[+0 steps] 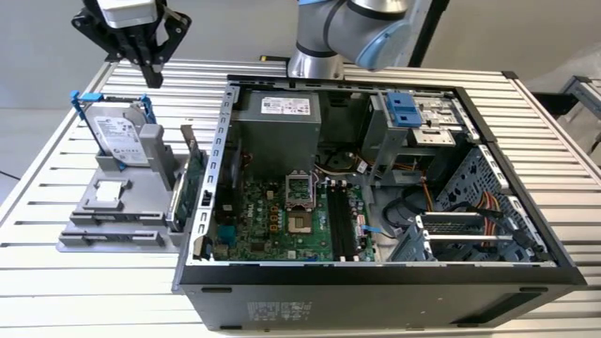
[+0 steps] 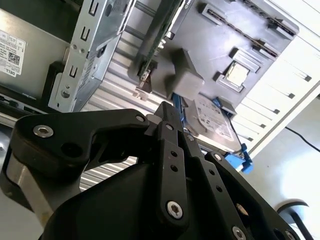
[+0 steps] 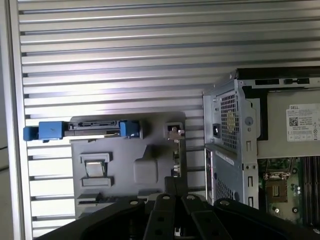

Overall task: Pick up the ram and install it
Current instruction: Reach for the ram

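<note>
At the grey fixture's front, on the exterior view's left: ram, standing on its long edge, untouched.
At the fixture's edge by the open computer case: the green expansion card, all resting on the slatted table. Higher up, well apart from the ram, near the blue-framed hard drive: gripper, fingers pressed together, grasping nothing.

Printed labels on power supply, hard drive; print illegible.
</note>
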Motion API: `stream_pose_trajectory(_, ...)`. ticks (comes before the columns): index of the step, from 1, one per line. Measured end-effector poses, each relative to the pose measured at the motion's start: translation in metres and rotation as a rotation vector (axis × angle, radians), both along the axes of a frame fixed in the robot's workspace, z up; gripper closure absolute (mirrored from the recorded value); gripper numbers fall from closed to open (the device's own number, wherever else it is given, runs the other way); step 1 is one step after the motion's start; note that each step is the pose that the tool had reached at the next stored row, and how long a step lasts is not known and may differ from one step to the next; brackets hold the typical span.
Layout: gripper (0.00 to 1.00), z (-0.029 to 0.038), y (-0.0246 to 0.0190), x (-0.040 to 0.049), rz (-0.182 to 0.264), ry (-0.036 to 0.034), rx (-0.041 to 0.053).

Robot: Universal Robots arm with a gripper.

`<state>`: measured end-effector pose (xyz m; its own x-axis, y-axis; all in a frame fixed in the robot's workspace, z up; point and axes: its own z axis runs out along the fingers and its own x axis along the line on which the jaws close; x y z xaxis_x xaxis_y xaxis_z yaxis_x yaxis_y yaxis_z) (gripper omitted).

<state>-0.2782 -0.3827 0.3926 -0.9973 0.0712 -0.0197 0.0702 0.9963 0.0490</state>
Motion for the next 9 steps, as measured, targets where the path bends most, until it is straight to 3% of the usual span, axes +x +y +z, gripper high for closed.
stream_pose_trajectory(9,1.00,0.0000,0.0000,-0.0160,0.000,0.0000,-0.0001)
